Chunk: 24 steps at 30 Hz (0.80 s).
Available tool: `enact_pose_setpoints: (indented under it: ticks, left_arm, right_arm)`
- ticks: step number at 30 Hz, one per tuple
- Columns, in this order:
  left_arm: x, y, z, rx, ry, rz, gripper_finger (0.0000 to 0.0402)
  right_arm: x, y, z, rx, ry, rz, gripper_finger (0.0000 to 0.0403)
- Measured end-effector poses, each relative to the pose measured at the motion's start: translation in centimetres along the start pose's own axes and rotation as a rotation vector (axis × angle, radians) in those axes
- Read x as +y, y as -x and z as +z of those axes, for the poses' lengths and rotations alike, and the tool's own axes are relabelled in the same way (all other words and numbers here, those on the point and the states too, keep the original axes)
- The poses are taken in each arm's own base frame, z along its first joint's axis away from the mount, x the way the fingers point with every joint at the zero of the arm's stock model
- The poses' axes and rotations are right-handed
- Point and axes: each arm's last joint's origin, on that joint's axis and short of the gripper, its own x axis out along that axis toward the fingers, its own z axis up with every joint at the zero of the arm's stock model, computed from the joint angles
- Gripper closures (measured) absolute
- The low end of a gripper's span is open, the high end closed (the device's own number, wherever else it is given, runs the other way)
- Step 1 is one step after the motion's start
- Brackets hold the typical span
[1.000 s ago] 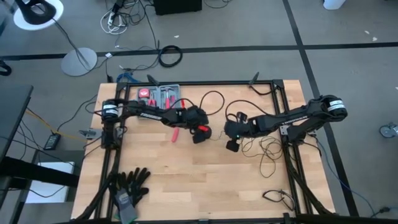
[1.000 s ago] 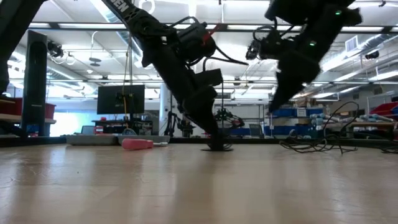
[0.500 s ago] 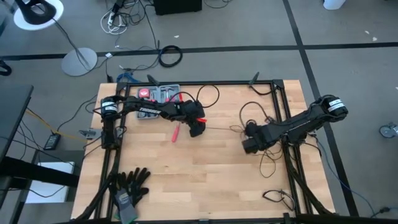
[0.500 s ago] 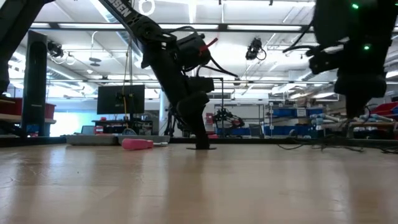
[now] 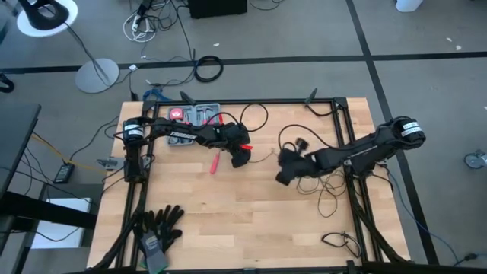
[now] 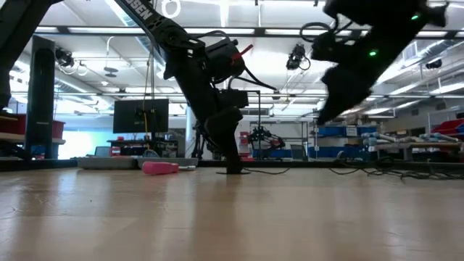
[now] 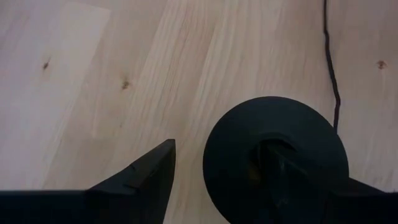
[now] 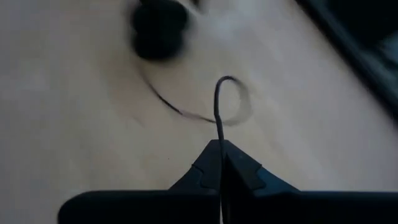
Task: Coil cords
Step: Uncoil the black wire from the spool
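The cord is a thin black wire ending in a round black puck (image 7: 277, 158) that lies flat on the wooden table. My left gripper (image 5: 241, 159) stands open over the puck, fingers pointing steeply down, near the table's middle. From the puck the wire (image 5: 262, 156) runs toward the table's right to my right gripper (image 5: 283, 169), which is shut on it above the table. Past its fingers the wire curls into a small loop (image 8: 230, 99). More loose loops (image 5: 329, 186) lie by the right edge. My left gripper has one finger (image 7: 298, 177) lying over the puck's top face (image 7: 236, 143), coming down at a slant from the left; the other finger (image 7: 143, 180) stands clear beside it. The puck lies flat on the table (image 6: 233, 171). My right gripper pinches the wire (image 8: 221, 144) between its shut fingertips, slanting down. The wire runs out along the fingers, and the held stretch is clear of the table.
A red-handled tool (image 5: 215, 162) lies just left of my left gripper, and a grey tray of tools (image 5: 194, 116) sits at the far left. Black gloves (image 5: 160, 224) lie at the near left corner. Another small cord (image 5: 338, 242) lies near the right front.
My left gripper slid the puck a little toward the table's far left, then kept still. My right gripper, shut on the wire, swung toward the right edge and came back toward the left gripper, turning its wrist; the wire now curls in a loop before it.
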Motion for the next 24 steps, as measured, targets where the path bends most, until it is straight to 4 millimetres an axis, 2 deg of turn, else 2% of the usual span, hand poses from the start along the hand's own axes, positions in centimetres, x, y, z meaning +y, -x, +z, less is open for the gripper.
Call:
enact_pose_setpoints:
  ticks: [3,6,11,16,20,24]
  left_arm:
    - [0.0,0.0,0.0,-0.001,0.000,0.000,0.0163]
    - [0.0,0.0,0.0,-0.001,0.000,0.000,0.0163]
    - [0.0,0.0,0.1,-0.006,0.000,-0.002,0.0163]
    - [0.0,-0.1,0.2,-0.024,0.002,-0.003,0.0163]
    - [-0.1,-0.1,0.3,-0.039,0.004,-0.003,0.0163]
    - [-0.1,-0.1,0.4,-0.047,0.008,-0.003,0.0163]
  right_arm:
    - [0.0,-1.9,0.7,-0.111,-0.023,0.186,0.0401]
    - [-1.0,-3.8,0.1,-0.213,-0.067,0.325,0.0396]
    - [-2.6,-5.3,-0.7,-0.334,-0.106,0.411,0.0375]
    - [-3.3,-5.8,-0.8,-0.342,-0.101,0.416,0.0326]
    - [-2.9,-6.7,-0.8,-0.366,-0.088,0.423,0.0276]
    - [-0.9,-9.4,-0.7,-0.320,-0.058,0.443,0.0234]
